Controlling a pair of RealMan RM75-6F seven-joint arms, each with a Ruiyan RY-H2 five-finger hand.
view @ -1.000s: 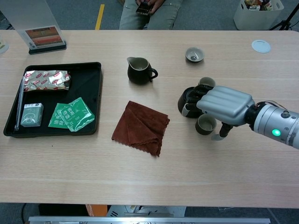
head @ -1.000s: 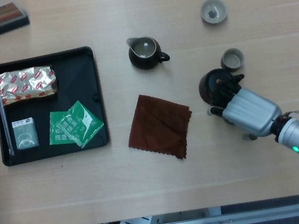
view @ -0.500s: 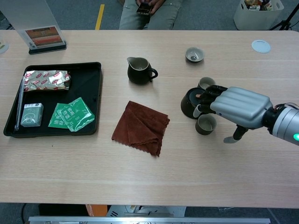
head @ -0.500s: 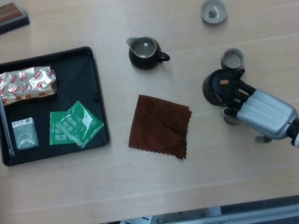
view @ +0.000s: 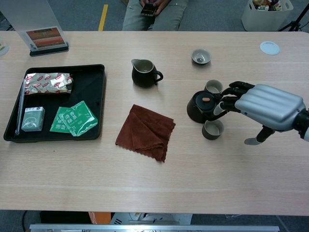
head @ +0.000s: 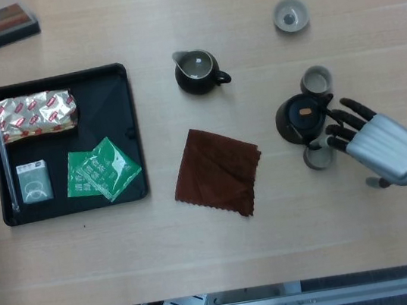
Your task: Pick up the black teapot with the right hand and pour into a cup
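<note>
My fingers [head: 346, 125] are spread and hold nothing; from the head view their tips sit just beside the teapot [head: 300, 119], drawing back from it on the side nearer the tabletop's right edge. Whether a tip touches the pot I cannot tell. The teapot stands upright on the tabletop, right of centre, its lid on. One cup [head: 315, 80] stands just behind it, another [head: 316, 157] just in front, half under my right hand [head: 375, 144]. A third cup [head: 290, 15] sits well apart toward the far edge.

From the chest view, my right hand hovers level with the pot, fingers apart, dark tips close to its right side, the near cup [view: 212, 129] below them. Nothing is lifted.

So I judge the teapot already grasped and let go, and my right hand withdrawing. My left hand shows in neither view.
</note>
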